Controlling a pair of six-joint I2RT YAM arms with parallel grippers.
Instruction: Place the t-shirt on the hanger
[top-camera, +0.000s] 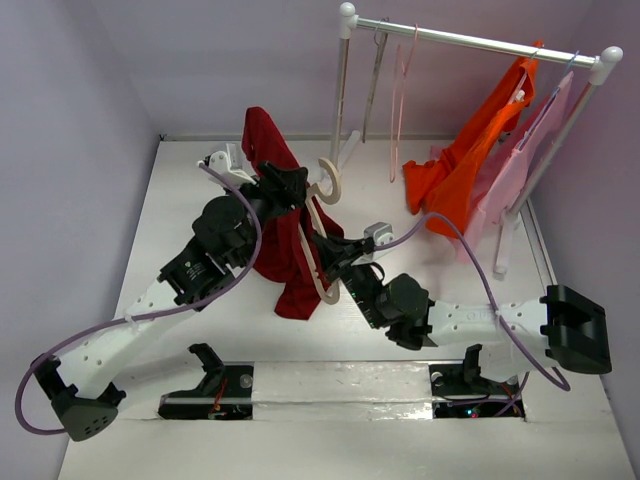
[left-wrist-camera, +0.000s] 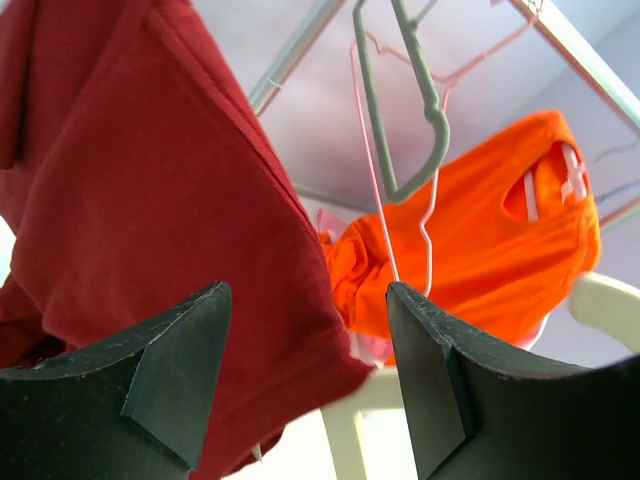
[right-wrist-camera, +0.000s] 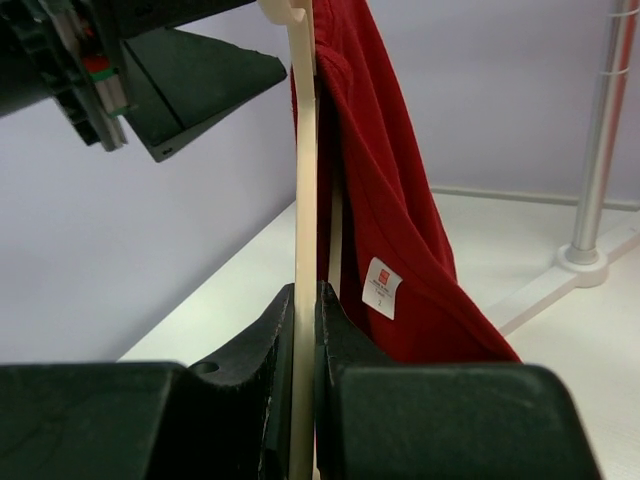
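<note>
While pinching hanger (right-wrist-camera: 304, 180) by lower arm, fingers shut flat on both its faces: right gripper (right-wrist-camera: 305, 300), nearest bases. Hook end of hanger pointing away from that grip. Red t-shirt (right-wrist-camera: 390, 180) hanging against hanger, touching it, white label showing. Just beside hanger's top: left gripper (left-wrist-camera: 308, 300), fingers part open, grasping nothing. Well behind hanger: rack (top-camera: 470, 40), carrying thin grey hanger (left-wrist-camera: 425, 100) and orange garment (left-wrist-camera: 500, 230).

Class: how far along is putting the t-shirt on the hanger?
Done: the right gripper is clamped on the hanger, holding it up. In hand: the red t-shirt hangs down against the hanger, beside the open left gripper. Left: seating both shoulders on the hanger, which cannot be confirmed here.
</note>
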